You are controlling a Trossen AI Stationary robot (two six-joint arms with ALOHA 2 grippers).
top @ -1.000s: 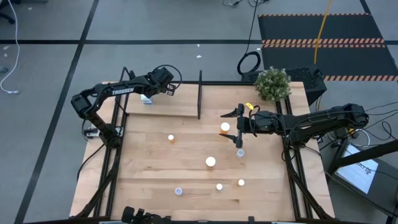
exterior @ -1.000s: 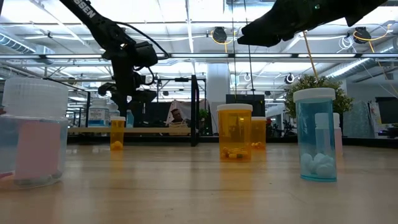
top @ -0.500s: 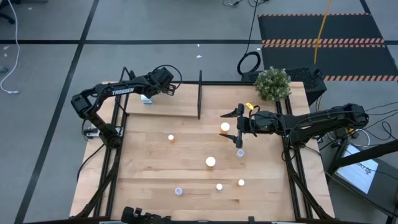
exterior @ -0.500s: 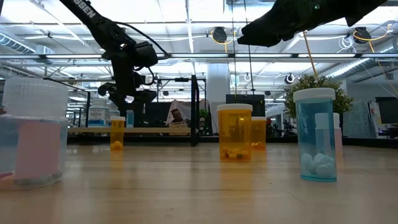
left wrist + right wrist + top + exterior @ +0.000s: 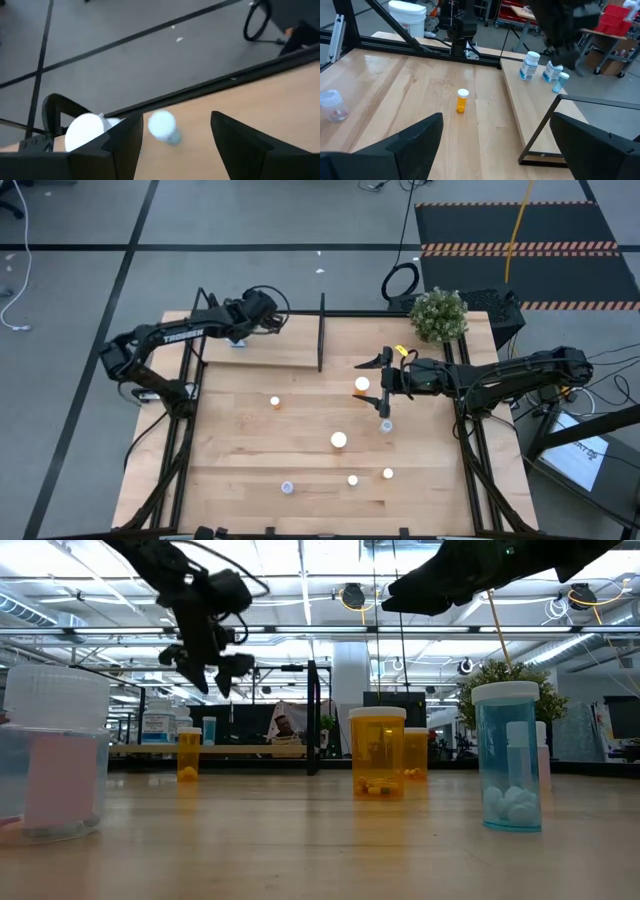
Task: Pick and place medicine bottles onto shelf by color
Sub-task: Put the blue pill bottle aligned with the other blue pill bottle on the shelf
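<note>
Two claws are seen spread apart: left claw [image 5: 208, 668] above the shelf [image 5: 262, 350] upper left, right claw [image 5: 383, 380] mid-frame, nothing held.

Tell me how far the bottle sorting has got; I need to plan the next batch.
Done: three pale bottles stand on the shelf. In hand: nothing; the left hand hangs open above them, and the right hand is open over the table by an orange bottle. Left: seven bottles on the tabletop, including the orange one nearest the shelf.
</note>
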